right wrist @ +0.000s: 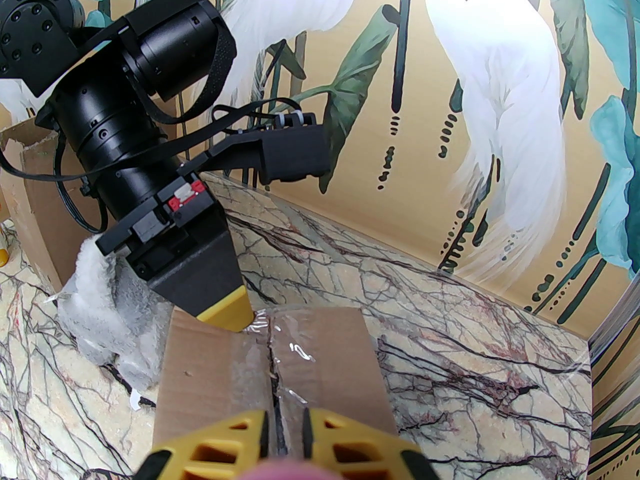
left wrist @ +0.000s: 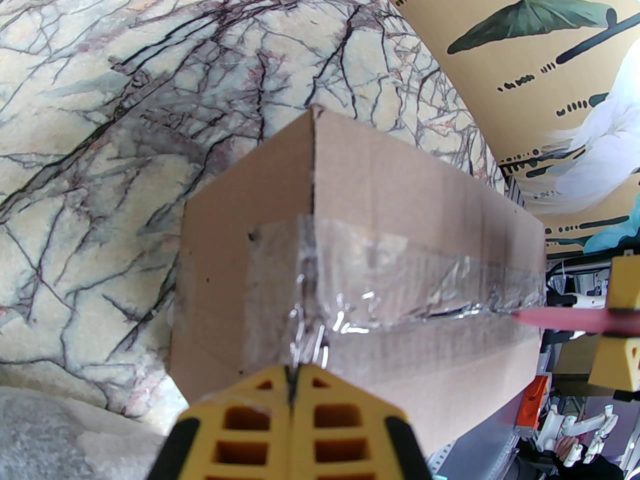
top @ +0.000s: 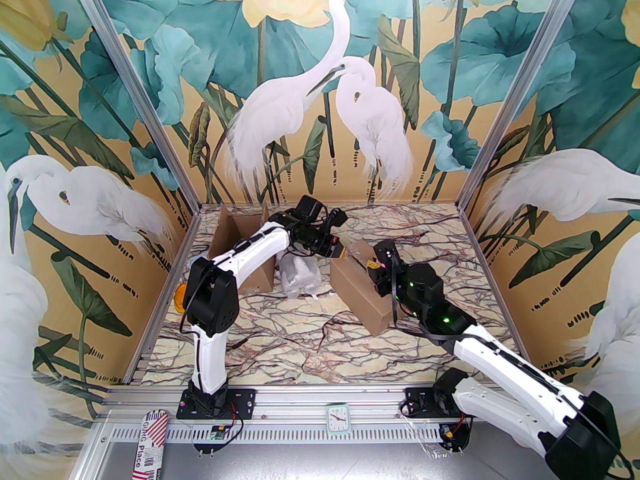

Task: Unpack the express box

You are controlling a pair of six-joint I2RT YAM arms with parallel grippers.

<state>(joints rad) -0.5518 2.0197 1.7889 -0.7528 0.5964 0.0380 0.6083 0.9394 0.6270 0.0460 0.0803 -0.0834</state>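
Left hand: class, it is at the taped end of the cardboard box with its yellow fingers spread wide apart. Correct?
No. The left hand is at the taped end of the cardboard box, but its yellow fingers are shut together; the left wrist view shows it.

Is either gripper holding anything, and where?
Right gripper pinches a thin pink tool by its rear end; left gripper, shut against the taped box, holds nothing visible.

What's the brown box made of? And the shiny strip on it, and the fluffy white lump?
The box looks like matte brown cardboard, with faint ribs and raw edges. The strip seems clear plastic tape: glossy, wrinkled, glinting. The white lump looks like soft padding in thin clear film; exactly what is unclear.
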